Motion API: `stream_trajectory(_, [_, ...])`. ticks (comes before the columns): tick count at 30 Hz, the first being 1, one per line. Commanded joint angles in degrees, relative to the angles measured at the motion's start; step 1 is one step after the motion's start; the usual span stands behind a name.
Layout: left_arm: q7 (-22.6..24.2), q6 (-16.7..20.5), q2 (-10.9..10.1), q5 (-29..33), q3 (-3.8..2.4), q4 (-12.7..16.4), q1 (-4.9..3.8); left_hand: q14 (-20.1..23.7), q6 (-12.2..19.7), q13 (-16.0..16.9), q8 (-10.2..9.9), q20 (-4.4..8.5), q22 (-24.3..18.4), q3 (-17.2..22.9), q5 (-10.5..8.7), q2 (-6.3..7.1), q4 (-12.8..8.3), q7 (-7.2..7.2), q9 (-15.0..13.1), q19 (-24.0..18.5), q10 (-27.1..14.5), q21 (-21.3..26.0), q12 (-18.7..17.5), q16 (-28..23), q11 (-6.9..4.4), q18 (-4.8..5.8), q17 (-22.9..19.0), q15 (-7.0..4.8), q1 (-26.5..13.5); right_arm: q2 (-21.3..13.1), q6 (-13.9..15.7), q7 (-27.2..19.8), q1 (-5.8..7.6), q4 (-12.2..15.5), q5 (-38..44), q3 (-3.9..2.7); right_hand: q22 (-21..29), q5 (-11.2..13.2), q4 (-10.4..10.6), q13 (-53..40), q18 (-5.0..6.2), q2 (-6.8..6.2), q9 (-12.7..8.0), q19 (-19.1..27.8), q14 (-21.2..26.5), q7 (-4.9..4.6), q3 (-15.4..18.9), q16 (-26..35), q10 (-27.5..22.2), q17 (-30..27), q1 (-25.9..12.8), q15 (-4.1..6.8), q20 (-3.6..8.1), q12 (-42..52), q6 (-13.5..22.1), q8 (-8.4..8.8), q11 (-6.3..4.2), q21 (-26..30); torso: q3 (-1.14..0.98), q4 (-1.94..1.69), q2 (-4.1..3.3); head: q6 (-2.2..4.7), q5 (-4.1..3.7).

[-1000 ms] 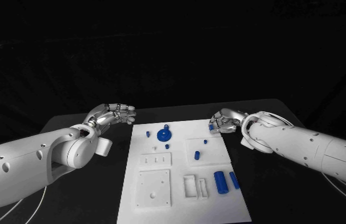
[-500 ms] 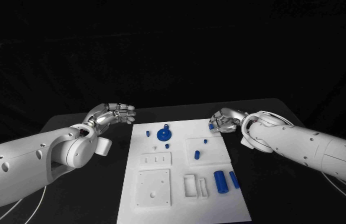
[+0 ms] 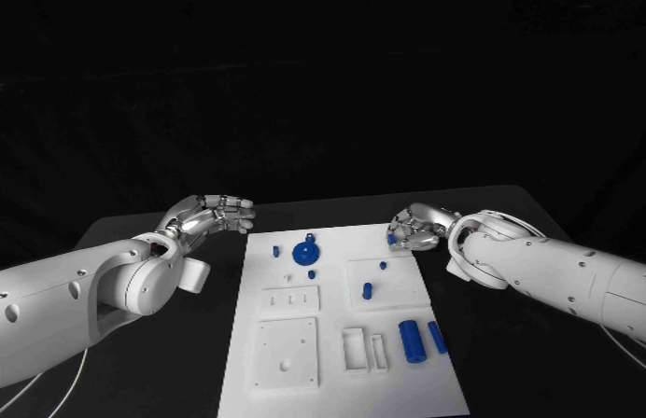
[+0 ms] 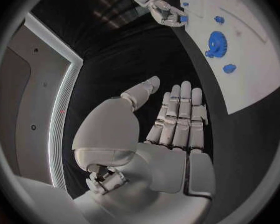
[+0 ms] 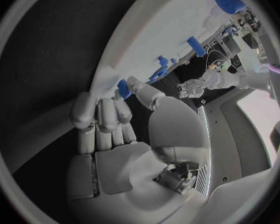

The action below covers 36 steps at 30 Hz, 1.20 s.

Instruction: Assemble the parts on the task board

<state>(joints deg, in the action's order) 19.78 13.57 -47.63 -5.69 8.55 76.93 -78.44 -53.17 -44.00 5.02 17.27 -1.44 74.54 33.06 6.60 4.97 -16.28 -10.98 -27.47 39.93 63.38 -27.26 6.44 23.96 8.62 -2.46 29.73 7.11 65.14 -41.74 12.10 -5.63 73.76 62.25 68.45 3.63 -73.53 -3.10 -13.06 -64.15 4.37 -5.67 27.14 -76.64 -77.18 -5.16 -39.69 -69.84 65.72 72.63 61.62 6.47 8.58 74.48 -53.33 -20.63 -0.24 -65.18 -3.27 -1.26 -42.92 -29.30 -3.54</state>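
Small blue plastic piece held above the far right corner of the flat white task board, right at its edge. Silver right hand curled over that corner, fingertips against the piece, pinching it. Best to keep a firm thumb-and-finger pinch while raising it further, clear of the blue gear-shaped disc further in. Silver left hand just off the board's far left corner, fingers straight, holding nothing.

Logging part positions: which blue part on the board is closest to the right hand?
The smaller blue peg on the white plate. The gear-shaped part and the cylinders lie farther off.
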Motion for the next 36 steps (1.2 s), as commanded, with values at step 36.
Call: stream_trajectory(36, [-25.05, -5.62, 4.57, -12.42, -0.07, 5.49, -3.25, -14.19, -9.02, 10.43, 1.12, 9.93, 1.75, -4.08, -3.68, 6.55, 10.87, 4.28, 0.03, 15.39, 16.72, -16.62, 13.49, 26.62, -8.18, -2.56, 13.64, -11.95, -13.07, 1.66, -0.15, 16.68, 3.08, 18.95, 11.96, -1.17, 0.46, 0.28, 0.05, -1.12, 10.63, -1.93, 1.81, -0.85, -0.05, 0.47, -0.05, 0.69, 1.57, -0.69, -1.7, 1.27, 0.36, -0.2, -5.64, -0.98, -1.43, -0.07, 0.86, -0.01, 1.71, 1.29, 2.05])
